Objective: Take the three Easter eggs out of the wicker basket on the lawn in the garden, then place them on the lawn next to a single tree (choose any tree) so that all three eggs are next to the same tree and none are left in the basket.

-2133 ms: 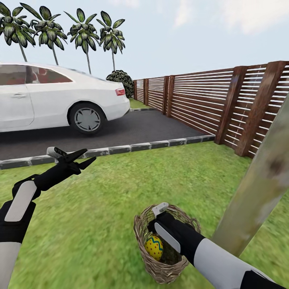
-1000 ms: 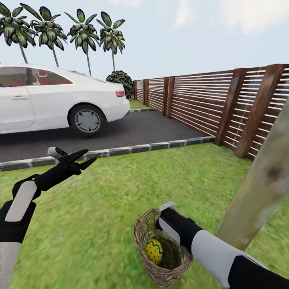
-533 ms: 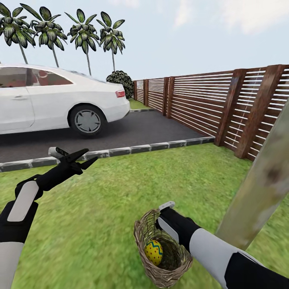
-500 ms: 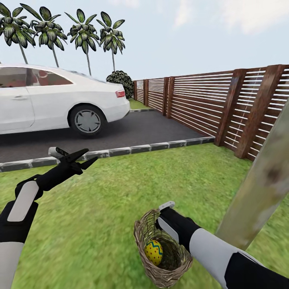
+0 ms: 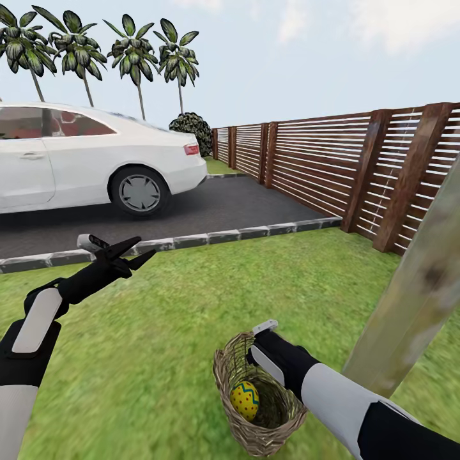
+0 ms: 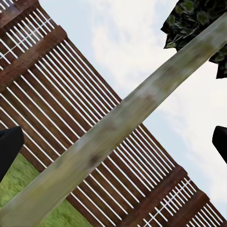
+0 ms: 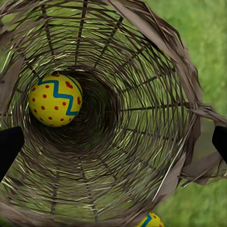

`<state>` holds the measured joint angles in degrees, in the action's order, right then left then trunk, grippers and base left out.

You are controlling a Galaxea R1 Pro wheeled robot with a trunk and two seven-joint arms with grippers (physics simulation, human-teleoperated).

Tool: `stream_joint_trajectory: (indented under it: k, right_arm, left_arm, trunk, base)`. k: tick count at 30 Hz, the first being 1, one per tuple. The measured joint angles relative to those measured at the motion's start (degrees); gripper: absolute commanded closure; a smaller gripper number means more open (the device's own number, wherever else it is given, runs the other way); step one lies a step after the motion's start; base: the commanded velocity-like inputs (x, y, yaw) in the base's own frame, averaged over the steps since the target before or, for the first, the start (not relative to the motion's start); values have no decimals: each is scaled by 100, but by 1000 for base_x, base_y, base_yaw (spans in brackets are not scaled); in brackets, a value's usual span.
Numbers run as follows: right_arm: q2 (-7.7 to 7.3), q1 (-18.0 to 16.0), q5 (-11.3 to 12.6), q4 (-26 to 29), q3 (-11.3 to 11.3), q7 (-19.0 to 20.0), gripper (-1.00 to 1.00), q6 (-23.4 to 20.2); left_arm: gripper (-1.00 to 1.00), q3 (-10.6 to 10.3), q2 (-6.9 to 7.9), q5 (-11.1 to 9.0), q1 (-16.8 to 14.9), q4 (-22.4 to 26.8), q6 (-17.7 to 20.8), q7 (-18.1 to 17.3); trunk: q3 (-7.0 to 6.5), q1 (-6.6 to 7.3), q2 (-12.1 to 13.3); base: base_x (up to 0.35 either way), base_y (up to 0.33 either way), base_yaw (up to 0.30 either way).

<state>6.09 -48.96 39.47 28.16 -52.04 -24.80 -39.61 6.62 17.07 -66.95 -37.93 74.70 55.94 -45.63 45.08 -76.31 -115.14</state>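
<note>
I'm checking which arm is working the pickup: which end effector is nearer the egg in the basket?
The right. The right end effector reaches into the basket, close to the egg. The left end effector hangs over the grass near the kerb, far from it.

no readable text, label, number or sign anywhere

Bright, even daylight; soft shadows, slightly blurry rendered textures

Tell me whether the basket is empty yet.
Not empty: one egg still lies inside the basket. Another egg shows outside it on the grass.
</note>
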Motion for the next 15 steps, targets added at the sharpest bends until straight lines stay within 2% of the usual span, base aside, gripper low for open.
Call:
stream_joint_trajectory:
  k: [15]
  right_arm:
    - [0, 0, 1, 7, 0, 0, -100, 0]
  left_arm:
    - [-100, 2, 6, 9, 0, 7, 24, 18]
  trunk:
    - [251, -307, -560]
  base:
    - [0, 0, 0]
